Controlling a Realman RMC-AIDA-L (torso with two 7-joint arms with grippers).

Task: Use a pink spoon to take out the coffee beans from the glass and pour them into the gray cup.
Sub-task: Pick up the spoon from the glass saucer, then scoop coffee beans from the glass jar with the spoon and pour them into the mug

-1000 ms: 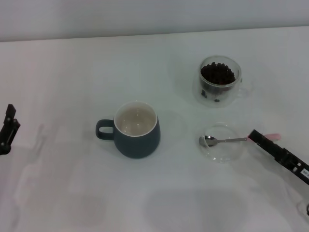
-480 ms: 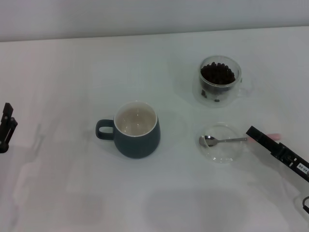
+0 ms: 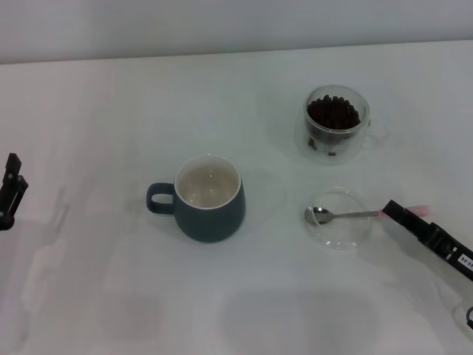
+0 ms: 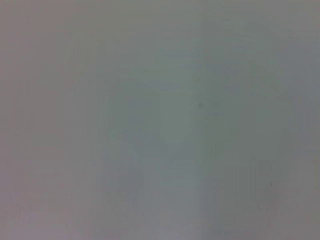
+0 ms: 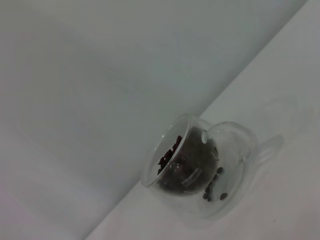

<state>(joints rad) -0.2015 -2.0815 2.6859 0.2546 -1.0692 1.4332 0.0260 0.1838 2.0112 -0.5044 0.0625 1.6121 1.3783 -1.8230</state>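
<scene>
The gray cup [image 3: 209, 198] stands upright near the middle of the table, its cream inside bare and its handle to the left. The glass [image 3: 336, 124] holds a heap of coffee beans [image 3: 333, 112] at the back right; it also shows in the right wrist view [image 5: 200, 165]. The pink spoon [image 3: 341, 215] lies with its metal bowl in a shallow clear dish [image 3: 340, 233], its pink handle end [image 3: 418, 210] pointing right. My right gripper [image 3: 395, 212] lies across the handle. My left gripper [image 3: 9, 194] hangs at the far left edge, away from everything.
The white table ends at a pale wall along the back. The left wrist view shows only a blank grey surface.
My right gripper has stayed in place and is now closing on the spoon handle. My left gripper has edged a little to the left. Cup, glass and spoon have not moved.
</scene>
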